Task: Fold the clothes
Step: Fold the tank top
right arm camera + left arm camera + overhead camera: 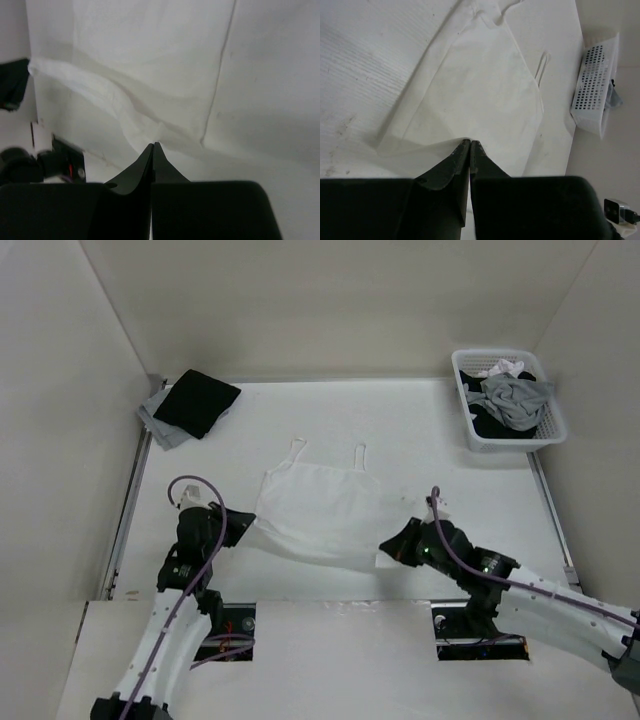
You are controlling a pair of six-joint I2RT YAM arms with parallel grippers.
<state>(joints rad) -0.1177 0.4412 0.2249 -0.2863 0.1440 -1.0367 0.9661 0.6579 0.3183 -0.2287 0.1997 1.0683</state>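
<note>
1. White top [320, 510]: the near hem disappears into the pinched tips of my left tool [470, 142] and right tool [153, 145]. How much cloth is inside them is hidden.
2. Grey garment [158, 424]: mostly covered by the black garment [198, 402], so I can't tell its shape.
3. Basket [548, 436]: the clothes inside are tangled and I can't count the pieces.
4. Right arm [570, 598]: cut off at the right edge of the top view.
5. Dark shapes [17, 167] at the left of the right wrist view: the upper one is my left tool; the lower ones are too blurred to identify.

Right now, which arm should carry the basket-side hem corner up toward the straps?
Right. The right gripper is shut on that corner of the white top, nearer the basket; the left gripper pinches the opposite hem corner.
</note>
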